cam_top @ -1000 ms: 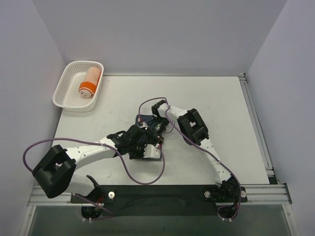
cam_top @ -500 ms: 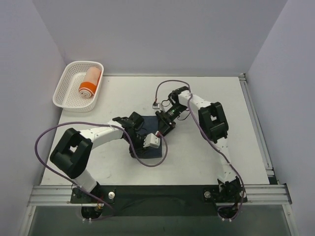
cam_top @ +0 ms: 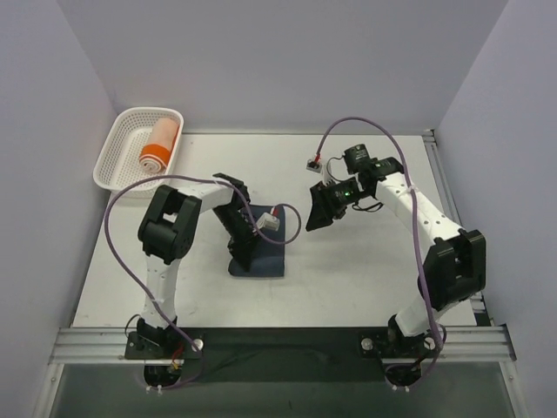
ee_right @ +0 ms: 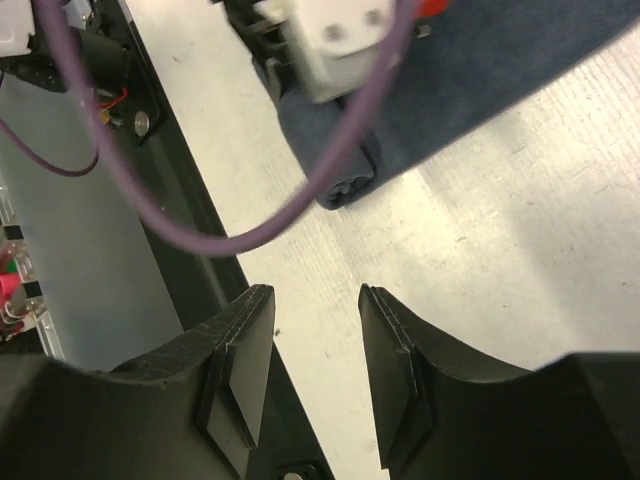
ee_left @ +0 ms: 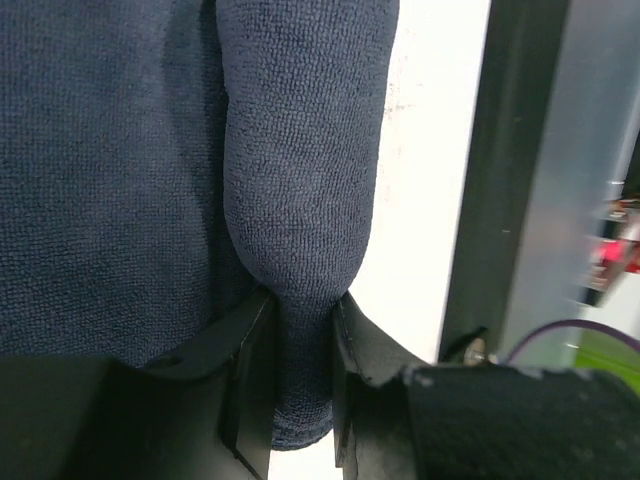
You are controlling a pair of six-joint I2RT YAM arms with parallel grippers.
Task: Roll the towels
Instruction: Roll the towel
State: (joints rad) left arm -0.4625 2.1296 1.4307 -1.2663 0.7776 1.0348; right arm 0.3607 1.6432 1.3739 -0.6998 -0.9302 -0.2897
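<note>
Navy towel [cam_top: 268,261] lies flat on the table [cam_top: 365,279], centre-left of the top view, with one edge rolled up. Left gripper [ee_left: 300,375] is clamped on the end of that roll. Right gripper [ee_right: 315,330] is released and empty, hovering right of the towel. Orange towel [cam_top: 158,145] is rolled, in the white basket [cam_top: 117,161], upper left.

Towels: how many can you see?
2. The orange towel sits rolled in the basket at the far left corner. The navy towel lies mid-table, its rolled edge in the jaws of the left gripper. Another could be hidden.
</note>
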